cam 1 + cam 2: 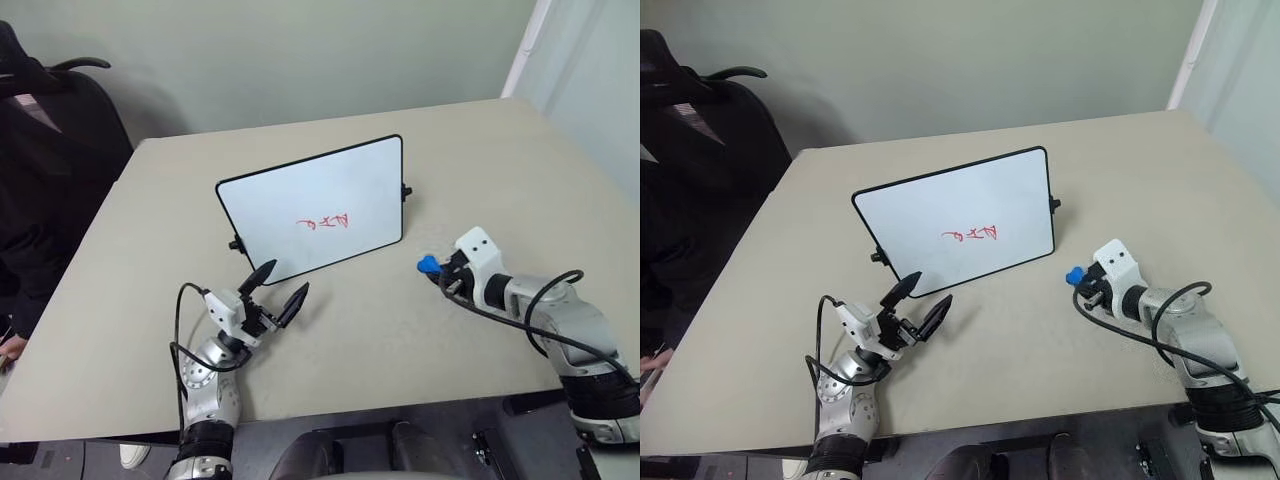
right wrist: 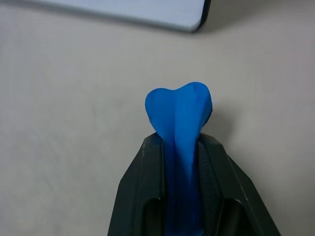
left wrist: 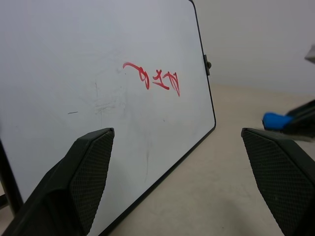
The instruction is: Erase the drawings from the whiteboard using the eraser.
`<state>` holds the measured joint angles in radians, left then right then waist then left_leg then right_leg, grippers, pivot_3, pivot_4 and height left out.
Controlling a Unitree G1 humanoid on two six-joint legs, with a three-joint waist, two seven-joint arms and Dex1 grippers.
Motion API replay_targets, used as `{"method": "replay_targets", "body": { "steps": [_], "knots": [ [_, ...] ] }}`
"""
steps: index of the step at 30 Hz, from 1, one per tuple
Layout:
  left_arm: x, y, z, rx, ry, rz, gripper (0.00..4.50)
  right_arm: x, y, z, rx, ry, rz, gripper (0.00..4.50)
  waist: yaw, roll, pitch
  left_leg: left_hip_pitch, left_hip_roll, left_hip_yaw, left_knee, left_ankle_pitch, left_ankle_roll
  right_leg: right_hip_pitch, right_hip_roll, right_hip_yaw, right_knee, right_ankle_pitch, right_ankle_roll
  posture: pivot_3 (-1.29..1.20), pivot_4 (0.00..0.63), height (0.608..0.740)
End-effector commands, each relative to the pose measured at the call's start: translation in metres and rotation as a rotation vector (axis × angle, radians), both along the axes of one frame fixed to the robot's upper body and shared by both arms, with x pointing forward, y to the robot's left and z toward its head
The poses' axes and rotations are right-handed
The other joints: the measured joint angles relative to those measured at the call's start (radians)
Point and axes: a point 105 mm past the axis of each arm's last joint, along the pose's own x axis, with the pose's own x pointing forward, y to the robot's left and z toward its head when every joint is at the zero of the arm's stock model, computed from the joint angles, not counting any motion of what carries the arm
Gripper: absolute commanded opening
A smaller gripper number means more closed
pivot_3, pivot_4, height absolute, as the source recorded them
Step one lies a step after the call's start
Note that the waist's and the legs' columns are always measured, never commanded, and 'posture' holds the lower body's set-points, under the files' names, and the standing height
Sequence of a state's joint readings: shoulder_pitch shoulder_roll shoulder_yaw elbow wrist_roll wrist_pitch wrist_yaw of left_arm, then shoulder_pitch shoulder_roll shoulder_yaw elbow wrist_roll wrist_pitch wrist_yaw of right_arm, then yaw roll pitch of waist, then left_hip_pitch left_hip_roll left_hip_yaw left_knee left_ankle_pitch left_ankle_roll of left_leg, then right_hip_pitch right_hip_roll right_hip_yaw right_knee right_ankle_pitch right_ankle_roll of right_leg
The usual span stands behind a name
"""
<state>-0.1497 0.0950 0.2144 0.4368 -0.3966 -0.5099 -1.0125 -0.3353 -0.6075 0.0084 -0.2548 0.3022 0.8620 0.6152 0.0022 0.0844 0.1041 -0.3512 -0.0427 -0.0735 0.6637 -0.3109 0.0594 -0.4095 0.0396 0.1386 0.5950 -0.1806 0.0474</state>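
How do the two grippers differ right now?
The left gripper is open and empty; the right gripper is shut on the blue eraser. The left sits right in front of the whiteboard; the right is off to the board's side, away from the red drawings. Both have black fingers.

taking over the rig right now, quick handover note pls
Right gripper: shut on the eraser, just off the table, to the right of the whiteboard.
Left gripper: open, holding nothing, in front of the board's lower left corner.
Whiteboard stands tilted back mid-table; the red drawings sit near the middle of its face, untouched.
Done: eraser picked up.
Left: bring the eraser to the drawings and wipe them off.
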Motion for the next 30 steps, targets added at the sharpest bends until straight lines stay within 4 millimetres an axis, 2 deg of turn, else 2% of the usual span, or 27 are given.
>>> {"method": "replay_targets", "body": {
  "steps": [1, 7, 11, 15, 17, 20, 23, 28, 30],
  "knots": [
    [-0.005, -0.012, -0.02, -0.076, 0.075, -0.013, 4.5, 0.002, 0.027, 0.044, 0.119, -0.157, 0.079, 0.5, -0.001, 0.0, 0.0, 0.0, 0.0, 0.0, 0.0, 0.0, 0.0, 0.0, 0.0, 0.0, 0.0, 0.0, 0.0, 0.0, 0.15, 0.74],
    [-0.007, -0.01, -0.018, -0.075, 0.069, -0.013, 4.5, 0.01, 0.076, 0.073, 0.216, -0.245, 0.16, 0.5, -0.002, 0.001, 0.0, 0.0, 0.0, 0.0, 0.0, 0.0, 0.0, 0.0, 0.0, 0.0, 0.0, 0.0, 0.0, 0.0, 0.15, 0.74],
    [-0.008, -0.009, -0.017, -0.071, 0.063, -0.009, 4.5, 0.012, 0.098, 0.085, 0.249, -0.279, 0.203, 0.5, -0.002, 0.001, 0.0, -0.001, 0.0, 0.0, -0.001, 0.0, 0.0, -0.002, 0.0, 0.0, 0.0, 0.0, -0.001, 0.0, 0.15, 0.74],
    [-0.009, -0.005, -0.015, -0.075, 0.056, 0.006, 4.5, 0.017, 0.108, 0.08, 0.229, -0.292, 0.211, 0.5, -0.002, 0.001, 0.0, -0.004, 0.001, 0.0, -0.001, 0.0, 0.001, -0.005, 0.0, 0.0, -0.001, 0.001, -0.002, 0.0, 0.15, 0.74],
    [-0.009, -0.003, -0.014, -0.077, 0.055, 0.01, 4.5, 0.019, 0.113, 0.078, 0.226, -0.296, 0.216, 0.5, -0.002, 0.001, -0.001, -0.007, 0.001, 0.0, -0.001, 0.0, 0.001, -0.008, 0.0, 0.0, -0.001, 0.006, -0.011, 0.0, 0.15, 0.74],
    [-0.01, -0.002, -0.013, -0.078, 0.055, 0.01, 4.5, 0.021, 0.123, 0.078, 0.226, -0.311, 0.228, 0.5, -0.003, 0.002, -0.001, -0.01, 0.001, 0.0, -0.001, 0.0, 0.001, -0.012, 0.0, -0.001, 0.0, 0.011, -0.004, 0.0, 0.15, 0.74],
    [-0.01, -0.002, -0.013, -0.076, 0.056, 0.007, 4.5, 0.023, 0.133, 0.075, 0.207, -0.324, 0.24, 0.5, -0.003, 0.002, -0.001, -0.013, 0.002, 0.0, -0.001, 0.0, 0.0, -0.016, 0.0, -0.001, 0.0, 0.012, -0.004, 0.0, 0.15, 0.74],
    [-0.01, -0.003, -0.013, -0.073, 0.058, 0.001, 4.5, 0.031, 0.14, 0.074, 0.211, -0.341, 0.217, 0.5, -0.003, 0.002, -0.001, -0.014, 0.002, 0.0, 0.0, 0.0, 0.0, -0.016, 0.0, -0.001, -0.001, 0.013, -0.005, 0.0, 0.15, 0.74],
    [-0.01, -0.003, -0.013, -0.073, 0.059, 0.0, 4.5, 0.037, 0.139, 0.067, 0.192, -0.328, 0.185, 0.5, -0.003, 0.002, -0.001, -0.015, 0.002, 0.0, 0.0, 0.0, 0.0, -0.017, 0.0, -0.001, -0.001, 0.013, -0.006, 0.0, 0.15, 0.74]
  ]
}}
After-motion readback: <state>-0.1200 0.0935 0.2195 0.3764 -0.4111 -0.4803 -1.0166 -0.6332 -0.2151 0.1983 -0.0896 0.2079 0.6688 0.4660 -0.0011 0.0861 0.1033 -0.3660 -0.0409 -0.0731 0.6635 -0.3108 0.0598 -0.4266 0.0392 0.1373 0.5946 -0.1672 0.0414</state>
